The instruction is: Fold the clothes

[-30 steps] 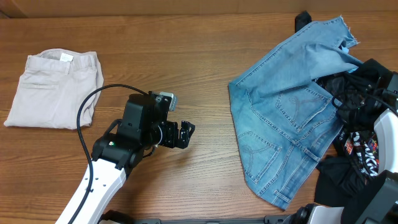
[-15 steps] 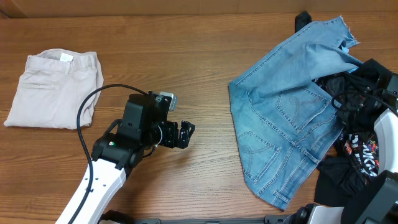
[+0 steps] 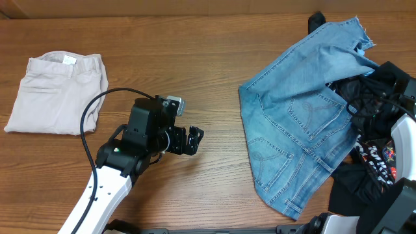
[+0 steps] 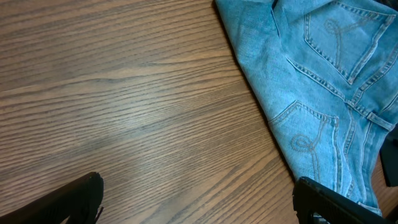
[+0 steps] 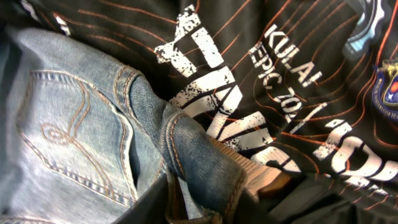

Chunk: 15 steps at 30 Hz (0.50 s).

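Across the black printed jersey (image 5: 298, 74), white lettering can be read as "KULAI" and, below it, "EPIC 20", the rest being lost in a crease. Larger distressed white letters are cut off by the folds, and a blue badge at the frame's edge cannot be made out. A tan patch (image 5: 268, 180) of bare table is seen between the jeans (image 3: 299, 130) and the jersey. A small white label (image 3: 68, 60) is sewn into the beige trousers (image 3: 58, 94), which are folded at the far left.

The jeans are spread on the right part of the table (image 3: 214, 58), back pockets up, the frayed hem near the far edge. Bare wood is left between them and the left gripper (image 3: 190, 140), whose jaws are spread wide over the table with nothing between them.

The right gripper (image 5: 214, 202) is nearly closed on a bunched fold of the denim waistband. From overhead it is hidden among the jersey and cables.
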Motion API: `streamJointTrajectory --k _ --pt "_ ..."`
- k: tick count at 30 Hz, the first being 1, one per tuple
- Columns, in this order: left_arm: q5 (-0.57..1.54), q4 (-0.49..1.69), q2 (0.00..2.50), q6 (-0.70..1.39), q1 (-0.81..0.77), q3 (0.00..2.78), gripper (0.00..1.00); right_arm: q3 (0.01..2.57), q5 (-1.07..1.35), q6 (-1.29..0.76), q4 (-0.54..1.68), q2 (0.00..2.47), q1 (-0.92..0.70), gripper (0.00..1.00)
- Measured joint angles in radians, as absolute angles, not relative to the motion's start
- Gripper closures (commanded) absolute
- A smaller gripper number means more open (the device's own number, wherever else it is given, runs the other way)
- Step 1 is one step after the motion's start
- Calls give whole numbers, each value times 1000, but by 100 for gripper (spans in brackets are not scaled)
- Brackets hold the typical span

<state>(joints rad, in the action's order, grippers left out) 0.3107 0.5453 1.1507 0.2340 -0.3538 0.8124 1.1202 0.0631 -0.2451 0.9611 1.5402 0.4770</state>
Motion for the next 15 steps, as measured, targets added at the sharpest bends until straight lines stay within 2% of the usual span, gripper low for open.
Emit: streamJointTrajectory --k 5,9,12,15 --pt "311 545 1151 234 -354 813 0 1120 84 -247 959 1540 477 96" --pt "311 544 1151 234 -354 813 0 1123 194 -191 950 1540 469 96" --pt "311 542 1151 234 -354 813 0 1139 273 -151 956 1537 411 96" --pt "311 541 1151 234 -354 813 0 1159 315 -129 964 1515 281 96"
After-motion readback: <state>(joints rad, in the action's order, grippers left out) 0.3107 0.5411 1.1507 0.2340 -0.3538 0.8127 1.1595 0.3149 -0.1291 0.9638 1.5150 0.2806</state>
